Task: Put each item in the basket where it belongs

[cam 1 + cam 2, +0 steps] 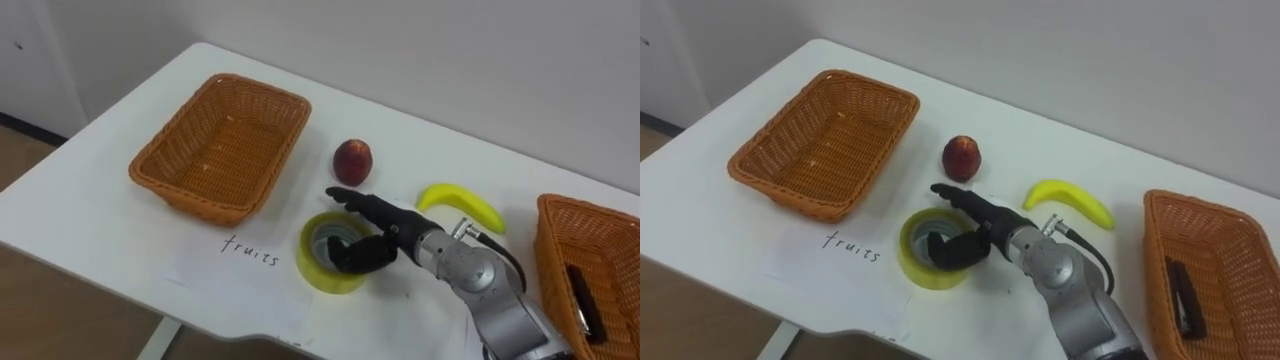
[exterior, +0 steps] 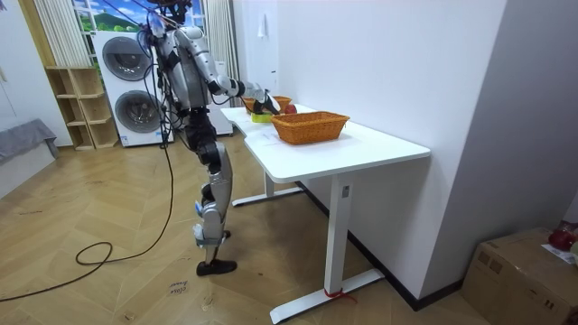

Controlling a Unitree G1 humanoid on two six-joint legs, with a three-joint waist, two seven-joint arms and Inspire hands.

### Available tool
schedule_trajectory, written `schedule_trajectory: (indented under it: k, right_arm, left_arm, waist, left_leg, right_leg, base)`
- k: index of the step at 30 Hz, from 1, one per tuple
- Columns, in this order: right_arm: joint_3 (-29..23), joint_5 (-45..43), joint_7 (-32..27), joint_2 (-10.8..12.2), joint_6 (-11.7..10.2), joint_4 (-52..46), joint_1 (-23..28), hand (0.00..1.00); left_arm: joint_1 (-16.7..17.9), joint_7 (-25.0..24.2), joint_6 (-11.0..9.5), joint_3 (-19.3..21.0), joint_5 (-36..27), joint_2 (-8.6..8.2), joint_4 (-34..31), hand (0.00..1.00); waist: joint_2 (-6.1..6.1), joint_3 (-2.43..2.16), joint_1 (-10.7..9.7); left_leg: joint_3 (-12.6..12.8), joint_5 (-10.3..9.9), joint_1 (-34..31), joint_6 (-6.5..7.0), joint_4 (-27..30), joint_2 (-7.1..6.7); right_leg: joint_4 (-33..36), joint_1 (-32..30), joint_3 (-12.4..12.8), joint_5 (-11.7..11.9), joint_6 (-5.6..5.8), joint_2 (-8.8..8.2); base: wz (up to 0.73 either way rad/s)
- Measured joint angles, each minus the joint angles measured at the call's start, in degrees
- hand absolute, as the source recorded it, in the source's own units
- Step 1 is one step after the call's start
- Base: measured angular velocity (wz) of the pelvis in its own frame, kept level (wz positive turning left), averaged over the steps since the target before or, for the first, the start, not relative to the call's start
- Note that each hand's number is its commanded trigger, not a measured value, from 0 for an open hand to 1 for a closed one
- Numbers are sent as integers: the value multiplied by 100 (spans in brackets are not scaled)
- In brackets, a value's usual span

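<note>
A yellow tape roll [image 1: 312, 262] [image 1: 912, 255] lies flat near the table's front edge. My right hand [image 1: 392, 232] [image 1: 988, 226] reaches in from the right over it. The fingers stretch straight above the roll's far rim and the thumb dips into its hole, so the rim sits between them. Just behind the fingertips lies a red peach [image 1: 352, 160] [image 1: 962, 156], and a banana [image 1: 462, 203] [image 1: 1068, 200] lies to the right. The empty wicker basket [image 1: 215, 210] [image 1: 790, 195] at the left stands behind a paper label [image 1: 250, 255] reading "fruits". Another wicker basket [image 1: 556, 262] [image 1: 1160, 262] stands at the right.
The right basket holds a dark flat object [image 1: 585, 295] [image 1: 1185, 295]. The white table [image 1: 90, 210] ends close in front of the tape and label, and a wall runs behind it. In the room view I stand at the table's front side, arm stretched over it.
</note>
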Motion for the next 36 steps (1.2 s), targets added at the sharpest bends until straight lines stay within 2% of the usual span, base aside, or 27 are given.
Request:
schedule_trajectory:
  k: [4,14,36]
  right_arm:
    - [-3,-76,-68,-1,-34,103,-81,100]
    - [174,-1135,-331,-121,-45,344,-415,100]
    - [156,-1021,-394,-127,-42,333,-269,100]
  left_arm:
    - [-6,15,5,-2,-1,0,3,0]
    - [-19,138,0,-21,-7,2,61,0]
    - [-24,206,-3,-23,-10,5,128,0]
  waist:
    - [-1,1,12]
    - [-1,1,133]
    - [30,16,119]
  left_leg:
    - [1,0,-2,0,2,0]
    - [-20,0,0,0,-21,-4]
    - [-26,-2,103,4,-76,-9]
  right_leg:
    - [0,-2,4,0,0,0]
    - [-6,0,-2,0,0,1]
    - [-15,124,4,0,0,0]
  base:
    - [0]
    - [0]
    - [0]
